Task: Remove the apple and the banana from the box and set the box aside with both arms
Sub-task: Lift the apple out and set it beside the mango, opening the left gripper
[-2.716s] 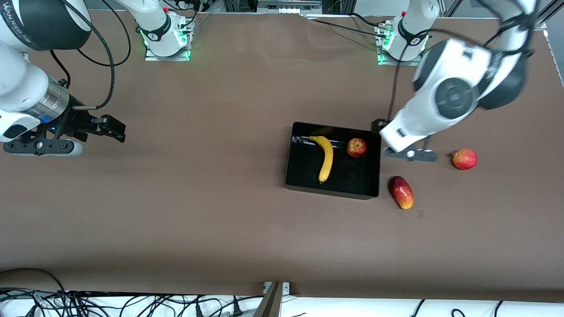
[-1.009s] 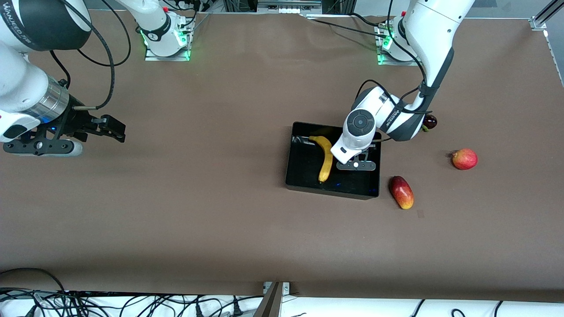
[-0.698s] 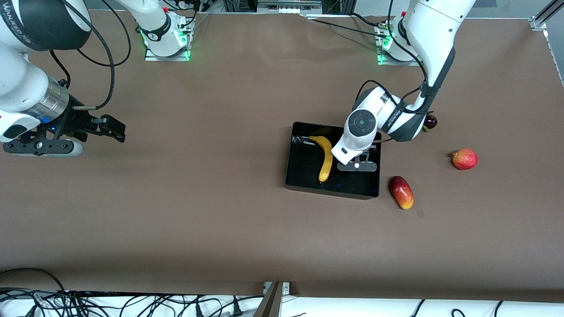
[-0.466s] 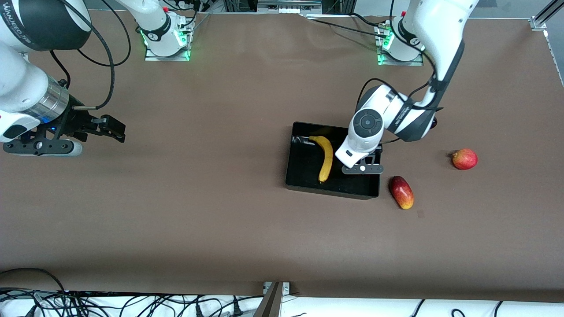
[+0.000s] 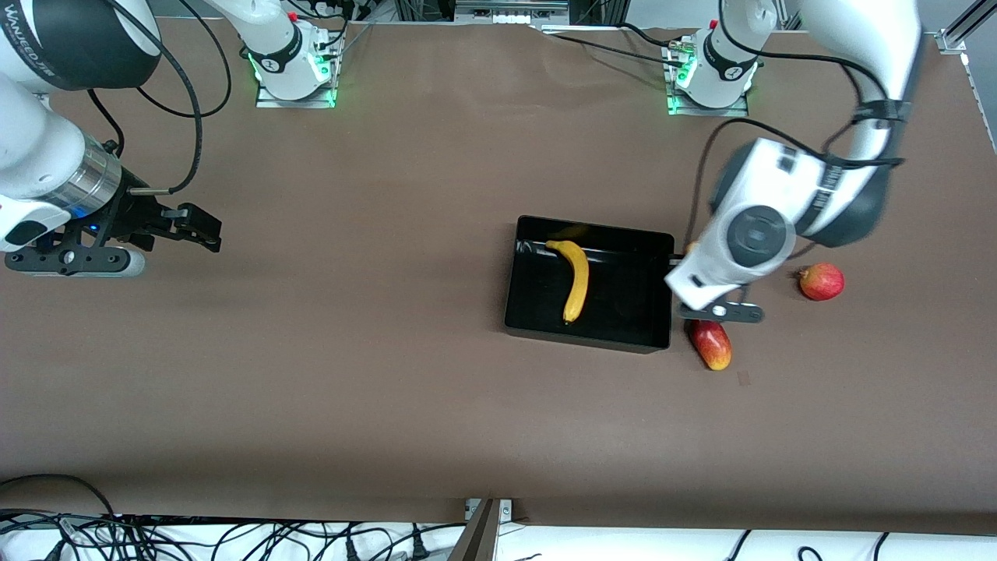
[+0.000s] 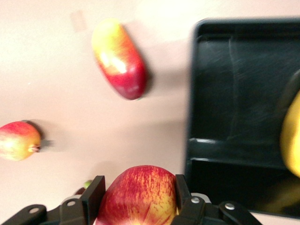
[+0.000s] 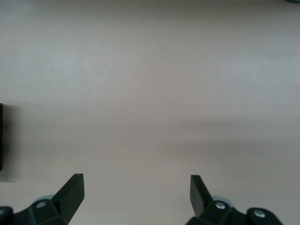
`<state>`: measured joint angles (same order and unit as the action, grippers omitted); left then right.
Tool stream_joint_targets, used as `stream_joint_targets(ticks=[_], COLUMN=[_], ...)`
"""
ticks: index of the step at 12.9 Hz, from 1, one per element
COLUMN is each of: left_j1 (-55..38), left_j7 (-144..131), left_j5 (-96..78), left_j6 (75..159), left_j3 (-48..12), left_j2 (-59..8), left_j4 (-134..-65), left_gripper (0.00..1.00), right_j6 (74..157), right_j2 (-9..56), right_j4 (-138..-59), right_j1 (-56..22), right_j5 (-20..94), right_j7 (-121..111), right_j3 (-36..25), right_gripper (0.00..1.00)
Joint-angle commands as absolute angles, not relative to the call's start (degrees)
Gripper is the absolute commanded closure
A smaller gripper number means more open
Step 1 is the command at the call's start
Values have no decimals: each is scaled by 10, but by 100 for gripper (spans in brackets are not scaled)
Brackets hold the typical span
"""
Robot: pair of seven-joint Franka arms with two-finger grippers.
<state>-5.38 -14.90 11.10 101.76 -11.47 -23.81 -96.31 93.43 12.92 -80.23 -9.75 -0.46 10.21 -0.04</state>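
We are finding the mango (image 5: 709,344) lying on the bench (image 5: 311,389) nearest the camera, just beside the box (image 5: 589,338). The banana (image 5: 575,279) is lying inside the box. A second red fruit (image 5: 822,281) is sitting toward the left arm's end. The left gripper (image 6: 136,199) is hovering over the bench beside the box's wall, above the mango, its jaws grasping the apple (image 6: 138,196). The right gripper (image 7: 136,192) is waiting over bare bench at the right arm's end, jaws released wide.
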Motion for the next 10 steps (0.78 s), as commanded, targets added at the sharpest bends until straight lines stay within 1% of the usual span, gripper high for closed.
stream_joint_targets(ticks=[1, 2, 3, 4, 5, 7, 8, 9, 10], left_j1=[-5, -3, 0, 25, 45, 51, 52, 52, 52], left_j7=[-83, -79, -78, -62, -37, -32, -32, -32, -32], left_j5=[100, 100, 105, 108, 108, 108, 108, 108, 108], left_j6=[1041, 1077, 1134, 1217, 1285, 1381, 1399, 1398, 1397], left_j3=[-120, -119, -119, -119, -119, -118, -118, -118, -118], left_j2=[-227, -209, -192, -175, -172, -178, -183, -185, -185], left_j4=[-1025, -1071, -1129, -1196, -1242, -1300, -1309, -1307, -1304], left_gripper=[68, 68, 70, 70, 68, 64, 52, 2, 0], right_j6=[936, 936, 936, 936, 936, 936, 936, 936, 936], right_j2=[126, 126, 126, 125, 126, 125, 126, 125, 125], right_j4=[-803, -803, -803, -803, -803, -803, -803, -803, -802], right_j1=[-93, -93, -93, -93, -93, -94, -94, -95, -97], right_j5=[-3, -3, -3, -3, -3, -3, -3, -2, -2], right_j7=[91, 91, 91, 91, 91, 91, 91, 91, 91], right_j3=[3, 2, 3, 2, 3, 3, 3, 3, 3], right_gripper=[0, 0, 0, 0, 0, 0, 0, 0, 0])
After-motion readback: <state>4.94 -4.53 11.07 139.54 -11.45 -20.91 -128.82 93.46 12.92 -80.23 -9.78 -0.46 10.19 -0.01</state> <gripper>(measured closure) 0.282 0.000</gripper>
